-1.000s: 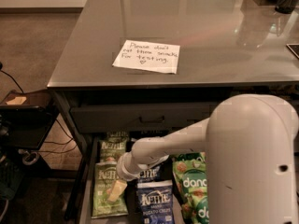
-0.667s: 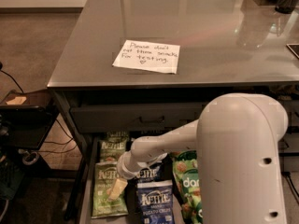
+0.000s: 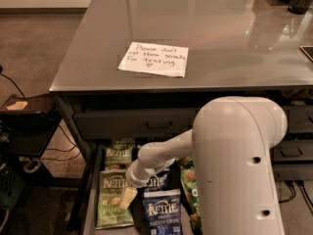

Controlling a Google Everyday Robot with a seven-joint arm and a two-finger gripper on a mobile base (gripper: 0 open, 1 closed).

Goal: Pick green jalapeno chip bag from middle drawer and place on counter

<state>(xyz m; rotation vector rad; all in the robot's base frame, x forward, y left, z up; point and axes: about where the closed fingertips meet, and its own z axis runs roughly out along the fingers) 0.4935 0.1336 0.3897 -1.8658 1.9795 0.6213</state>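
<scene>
The pincer (image 3: 128, 198) hangs low over the green jalapeno chip bag (image 3: 111, 207) in the open middle drawer (image 3: 89, 207).
Its pale tip overlaps the bag's right edge; clenched or released, I cannot tell. The bag lies flat at the drawer's left front, a second green Kettle bag (image 3: 119, 155) behind it and a dark blue Kettle bag (image 3: 164, 214) just beside it. A handwritten note (image 3: 154, 59) lies on the counter (image 3: 234, 38) above.

The jaws hang over the jalapeno chip bag (image 3: 110, 207) in the middle drawer (image 3: 89, 199).
</scene>
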